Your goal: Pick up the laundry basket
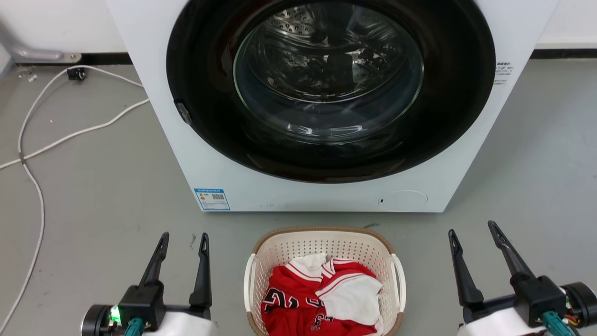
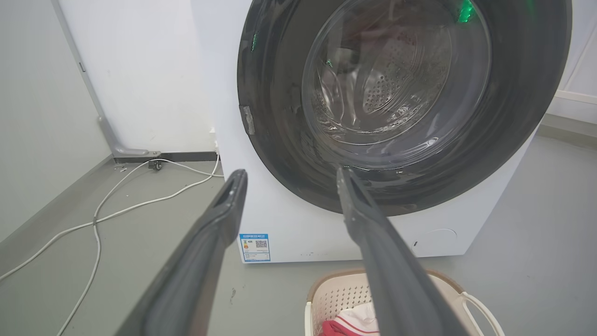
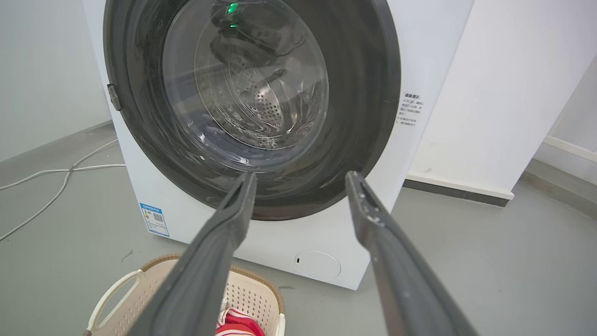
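Observation:
The laundry basket (image 1: 303, 247), cream-white and perforated with a brown rim and white loop handles, sits on the grey floor in front of the washer, holding red and white clothes (image 1: 322, 294). My left gripper (image 1: 184, 239) is open to the basket's left, apart from it. To the basket's right my right gripper (image 1: 471, 228) is open too, with nothing between its fingers. In the left wrist view the basket (image 2: 336, 291) lies at the bottom right, behind one finger. From the right wrist the basket (image 3: 254, 291) shows at the bottom left, with its loop handle (image 3: 109, 296).
A white front-loading washer (image 1: 289, 186) with its round dark door shut stands right behind the basket. White cables (image 1: 32, 154) trail over the floor at the left. A white wall (image 3: 489, 93) rises to the washer's right.

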